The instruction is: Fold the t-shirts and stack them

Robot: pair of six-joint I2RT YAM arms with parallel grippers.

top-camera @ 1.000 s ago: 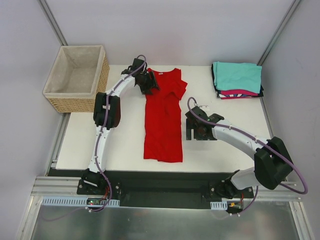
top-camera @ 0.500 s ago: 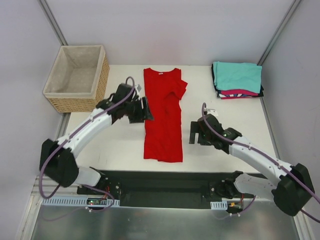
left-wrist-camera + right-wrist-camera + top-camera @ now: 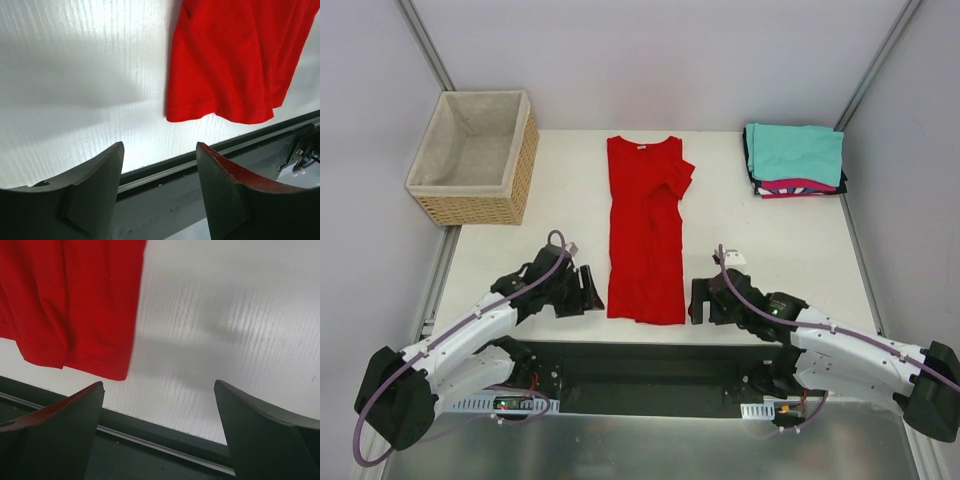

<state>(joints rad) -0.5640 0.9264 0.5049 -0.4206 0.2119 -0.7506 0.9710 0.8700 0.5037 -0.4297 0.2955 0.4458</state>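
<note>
The red t-shirt (image 3: 646, 235) lies flat down the middle of the table (image 3: 775, 235), folded lengthwise into a narrow strip. Its collar points toward the far edge, its hem lies close to the near edge, and one sleeve pokes out on its right side. The left gripper (image 3: 592, 290) sits low near the hem's left corner, jaws parted and holding nothing. The right gripper (image 3: 697, 300) sits near the hem's right corner, jaws spread wider and likewise empty. Neither touches the cloth. In the far right corner is a folded stack — a teal t-shirt (image 3: 795, 152) on top, a magenta-pink t-shirt (image 3: 790, 186) under it, a black t-shirt (image 3: 750, 170) at the bottom. A wicker basket (image 3: 480, 208) stands just beside the far left corner.
</note>
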